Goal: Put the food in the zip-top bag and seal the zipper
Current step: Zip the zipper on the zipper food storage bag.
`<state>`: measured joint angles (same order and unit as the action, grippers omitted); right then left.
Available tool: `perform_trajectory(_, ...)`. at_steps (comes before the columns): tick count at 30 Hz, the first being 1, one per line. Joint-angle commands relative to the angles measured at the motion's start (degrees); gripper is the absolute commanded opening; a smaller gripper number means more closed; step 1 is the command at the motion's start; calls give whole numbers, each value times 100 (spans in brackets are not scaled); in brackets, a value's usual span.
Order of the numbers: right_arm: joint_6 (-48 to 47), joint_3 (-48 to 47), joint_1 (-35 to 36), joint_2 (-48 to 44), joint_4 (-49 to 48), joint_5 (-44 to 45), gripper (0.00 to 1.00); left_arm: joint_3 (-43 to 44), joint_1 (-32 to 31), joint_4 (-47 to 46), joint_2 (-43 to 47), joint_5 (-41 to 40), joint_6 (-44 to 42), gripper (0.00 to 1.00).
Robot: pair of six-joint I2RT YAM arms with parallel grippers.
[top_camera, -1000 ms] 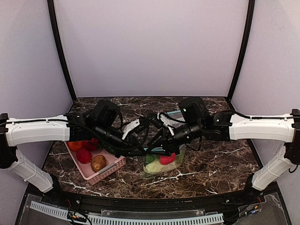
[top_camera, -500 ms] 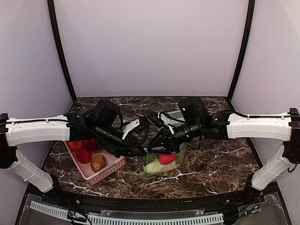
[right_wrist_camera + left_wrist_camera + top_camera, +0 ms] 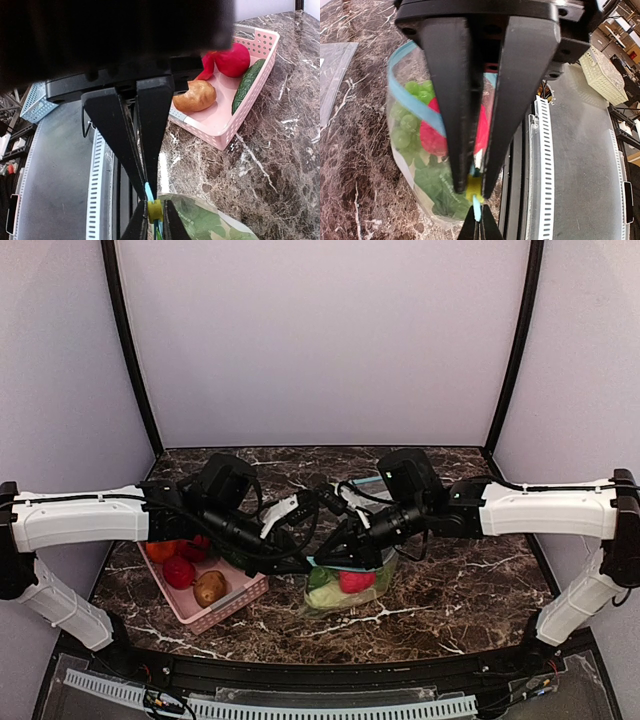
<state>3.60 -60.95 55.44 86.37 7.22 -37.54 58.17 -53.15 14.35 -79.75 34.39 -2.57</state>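
**Change.** Over the last second the right gripper (image 3: pixel 149 197) draws its fingers in and shifts slightly toward the left arm. We now see them pressed together on the narrow teal-blue plastic zipper strip (image 3: pixel 405 97), just beside a small yellow piece (image 3: pixel 155 211) that sits on the strip. We judge this piece to be a slider but cannot confirm it. The left gripper (image 3: pixel 474 191) keeps its place, clamped on the same zipper strip, tip to tip with the right gripper.

**Meaning for the task.** We judge loading to be finished, with both arms holding the mouth edge at one point. The mouth is not yet sealed: in the left wrist view the strip bows out in a wide loop. We judge the sealing stroke ready to begin.

**Location.** The clear thin plastic zip-top bag (image 3: pixel 345 600) lies on the dark veined marble worktop (image 3: pixel 450 580), near the pink perforated plastic basket (image 3: pixel 222 136). The food is inside the bag:
- crinkled leafy green lettuce (image 3: pixel 437 197)
- a smooth pinkish-red round piece (image 3: pixel 432 137)
- a knobbly pale green piece (image 3: pixel 407 122)

**Materials.** The bag film is limp and glossy and creases around the food. The strip is stiffer and holds a curve. A second flat clear bag (image 3: pixel 332 75) lies apart on the worktop.
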Motion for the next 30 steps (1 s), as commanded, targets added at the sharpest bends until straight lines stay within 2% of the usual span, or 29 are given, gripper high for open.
perform_trajectory(1, -17, -51, -24, 55, -69, -61, 4, 48, 53, 27, 145, -68, -89, 1)
perform_trajectory(3, -17, -41, -34, 47, -65, -56, 0, 37, 70, 10, 156, -122, -68, 1)
perform_trajectory(18, -43, 107, -51, -212, 73, 437, 0, 27, 203, 17, 199, -808, -7, 1)
perform_trajectory(30, -87, 170, -56, -390, 235, 1063, 0, -1, 467, -74, 230, -1060, 186, 1)
